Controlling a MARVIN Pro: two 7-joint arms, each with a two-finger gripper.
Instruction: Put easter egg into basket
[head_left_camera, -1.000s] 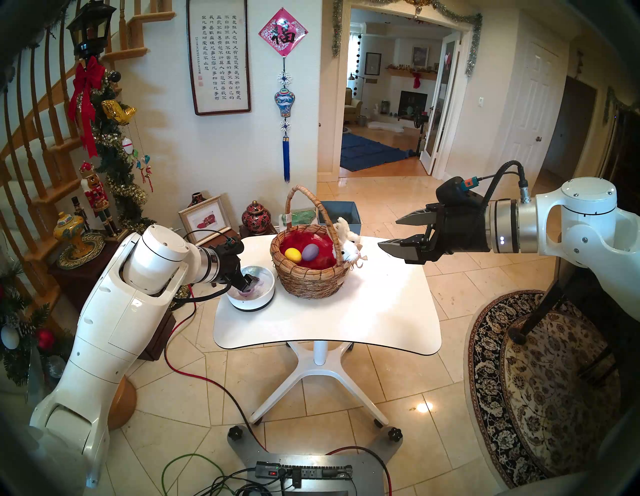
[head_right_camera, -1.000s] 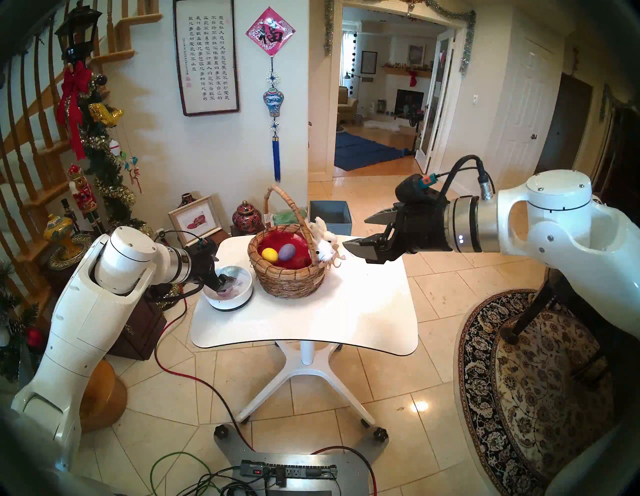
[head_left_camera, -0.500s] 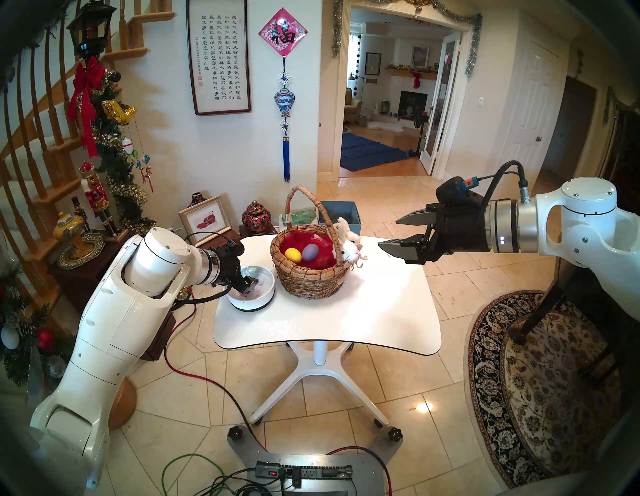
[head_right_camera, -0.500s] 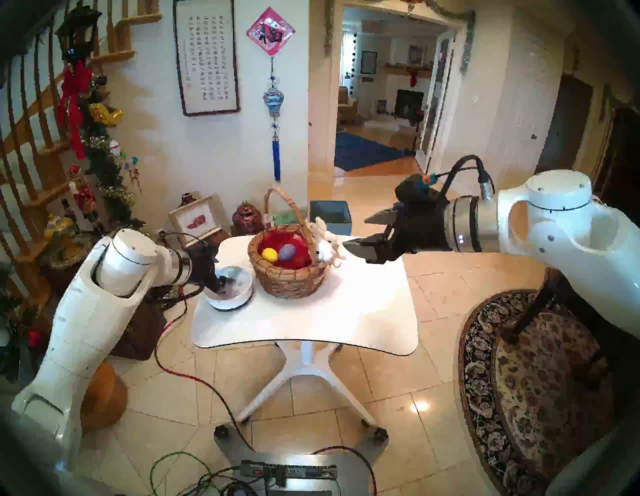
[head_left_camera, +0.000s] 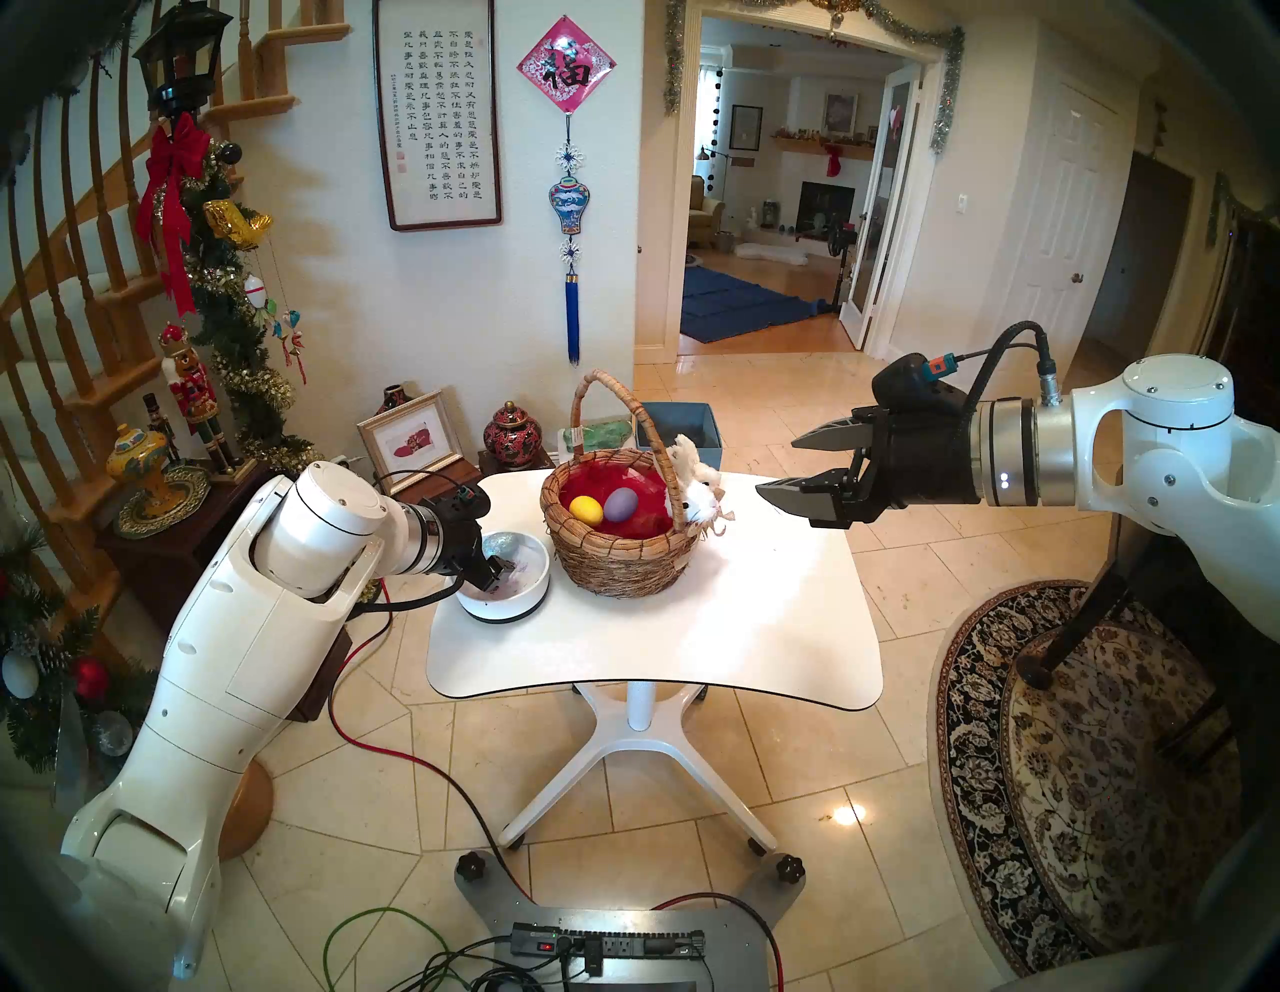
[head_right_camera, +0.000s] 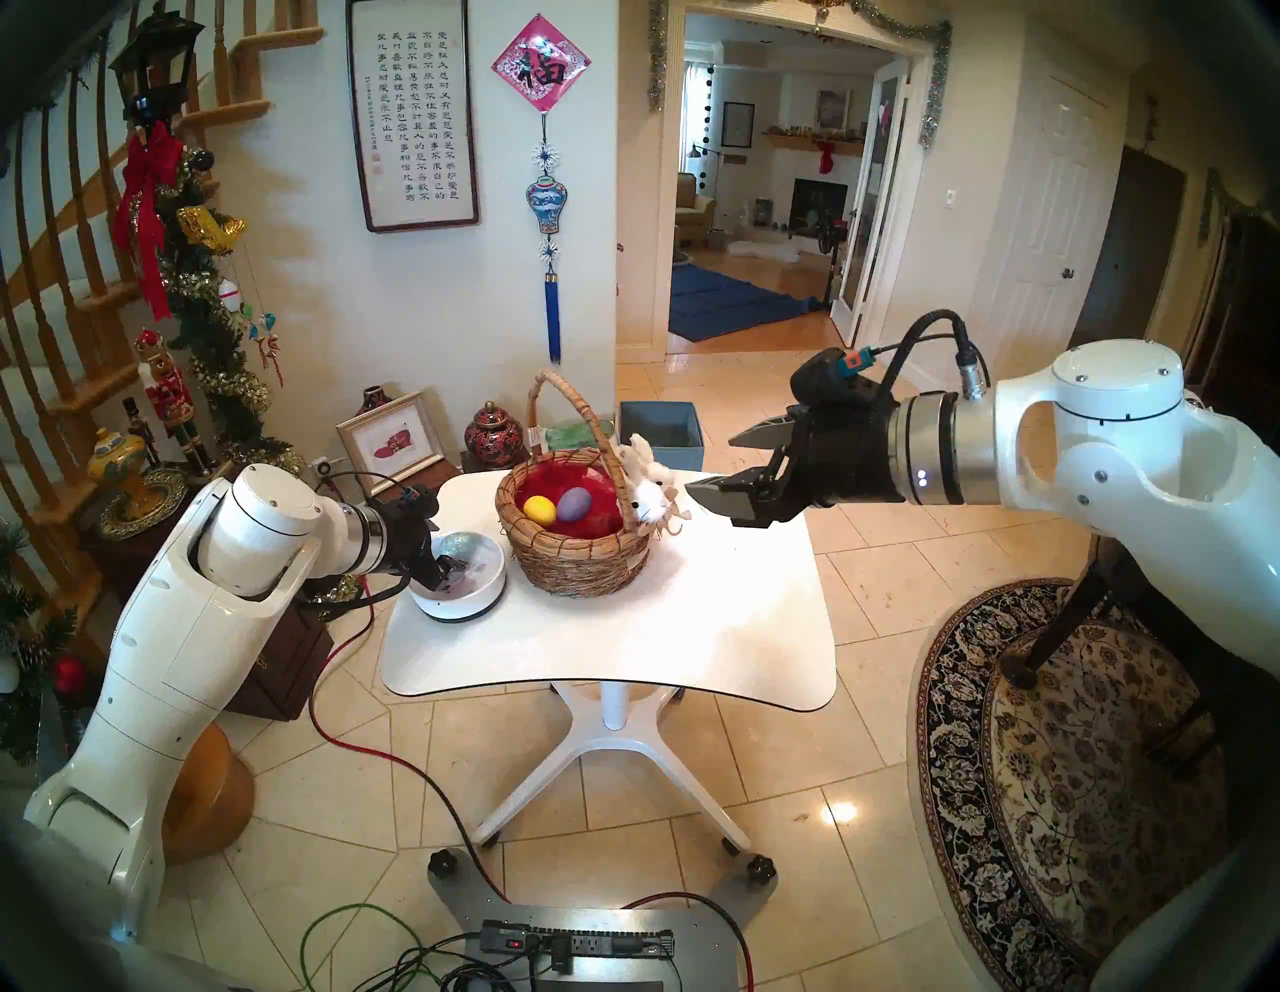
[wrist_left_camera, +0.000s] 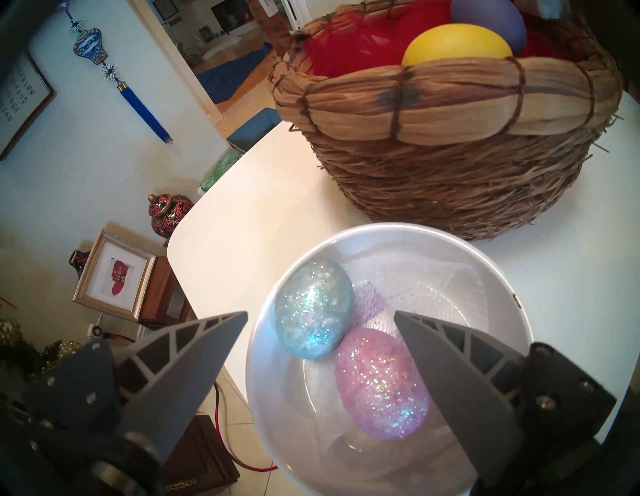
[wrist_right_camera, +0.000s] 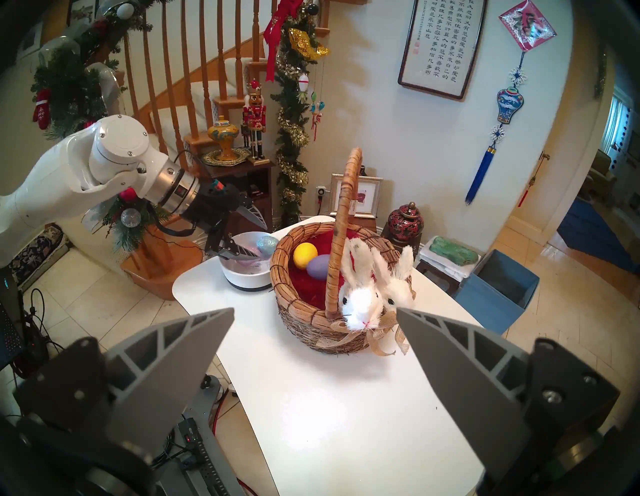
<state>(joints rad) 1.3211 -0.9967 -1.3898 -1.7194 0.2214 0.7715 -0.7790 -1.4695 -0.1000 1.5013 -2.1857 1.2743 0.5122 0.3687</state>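
The left gripper (wrist_left_camera: 320, 317), jaws spread and holding nothing, dips into the white bowl (wrist_left_camera: 491, 273) beside the wicker basket (wrist_left_camera: 467, 180). The pink glitter egg (wrist_left_camera: 381, 384) lies between its fingers — long axis slanting across the gap (blue glitter egg (wrist_left_camera: 313, 308) touching it). The right gripper (head_left_camera: 779, 464), also open, hangs well apart.
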